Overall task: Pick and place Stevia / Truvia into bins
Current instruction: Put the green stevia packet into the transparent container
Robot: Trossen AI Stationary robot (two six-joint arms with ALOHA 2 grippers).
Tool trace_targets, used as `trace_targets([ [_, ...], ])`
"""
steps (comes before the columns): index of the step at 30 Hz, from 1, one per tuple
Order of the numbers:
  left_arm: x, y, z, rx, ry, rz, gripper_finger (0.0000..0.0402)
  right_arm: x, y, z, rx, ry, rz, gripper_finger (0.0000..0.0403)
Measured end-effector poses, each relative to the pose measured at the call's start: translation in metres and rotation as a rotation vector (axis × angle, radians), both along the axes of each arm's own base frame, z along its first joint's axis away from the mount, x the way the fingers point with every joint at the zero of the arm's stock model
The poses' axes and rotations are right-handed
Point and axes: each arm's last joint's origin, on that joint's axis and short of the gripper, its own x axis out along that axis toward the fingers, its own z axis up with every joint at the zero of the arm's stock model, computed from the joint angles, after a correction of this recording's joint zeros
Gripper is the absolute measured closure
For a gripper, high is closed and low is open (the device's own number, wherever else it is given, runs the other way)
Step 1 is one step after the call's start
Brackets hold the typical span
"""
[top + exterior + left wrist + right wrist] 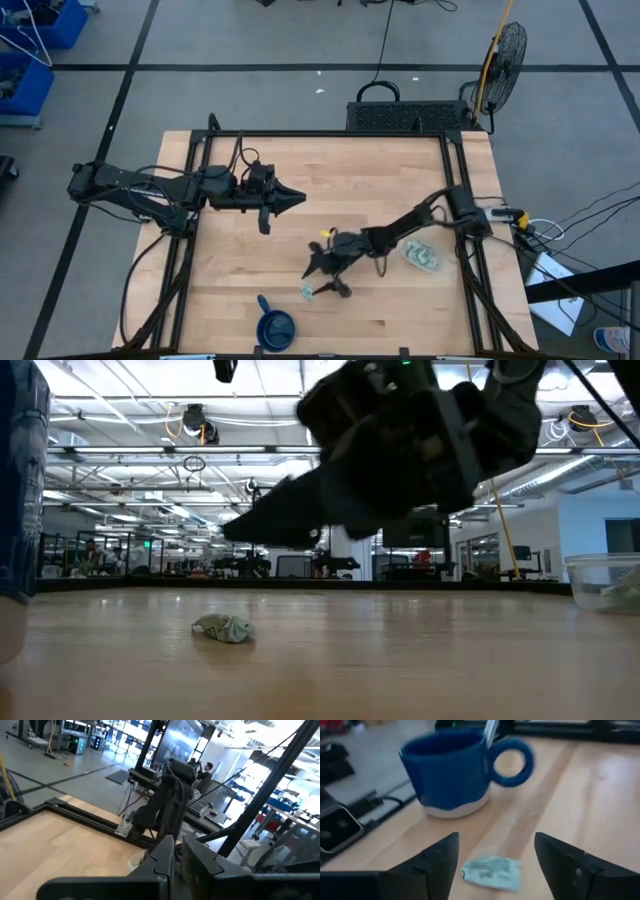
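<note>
One crumpled pale green and white sachet (308,291) lies flat on the wooden table near its near edge. The low view also shows this sachet (225,628), and in the right wrist view the sachet (492,872) lies just ahead of the fingers. My right gripper (322,278) hovers open above it, one finger on either side (496,842), touching nothing. The transparent bin (420,255) stands by the right arm with several sachets in it. My left gripper (292,197) is shut and held above the table's left middle, pointing right.
A dark blue mug (277,327) with a handle stands at the near edge, close beyond the sachet in the right wrist view (455,770). The bin (605,580) shows at the right in the low view. Bare wood lies across the table's middle and far part.
</note>
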Motion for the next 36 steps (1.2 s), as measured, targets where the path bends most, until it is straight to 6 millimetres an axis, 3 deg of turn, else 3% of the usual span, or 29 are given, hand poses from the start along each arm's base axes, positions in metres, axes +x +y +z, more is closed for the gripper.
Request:
trace_targets([
  [5,0.0,0.0,-0.002,-0.007,0.022,-0.001,0.0362,0.02,0.018,-0.02,-0.052,0.089,0.042,0.0136],
  [11,0.0,-0.001,-0.005,-0.008,0.053,-0.007,0.0362,0.016,0.029,-0.031,-0.185,0.099,-0.007,0.0139],
  [19,0.0,-0.002,-0.005,-0.016,0.051,-0.009,0.0362,0.013,0.026,-0.036,-0.226,0.18,-0.026,0.0152],
  [23,0.0,-0.002,-0.005,-0.036,0.052,-0.009,0.0362,0.014,0.023,-0.036,-0.202,0.184,-0.045,0.0193],
  [30,0.0,-0.002,-0.005,-0.053,0.052,-0.033,0.0362,0.016,0.014,-0.031,-0.105,0.243,-0.115,0.03],
  [36,0.0,-0.003,-0.006,-0.054,0.059,-0.034,0.0362,0.012,0.007,0.003,-0.104,0.25,-0.113,0.0378],
])
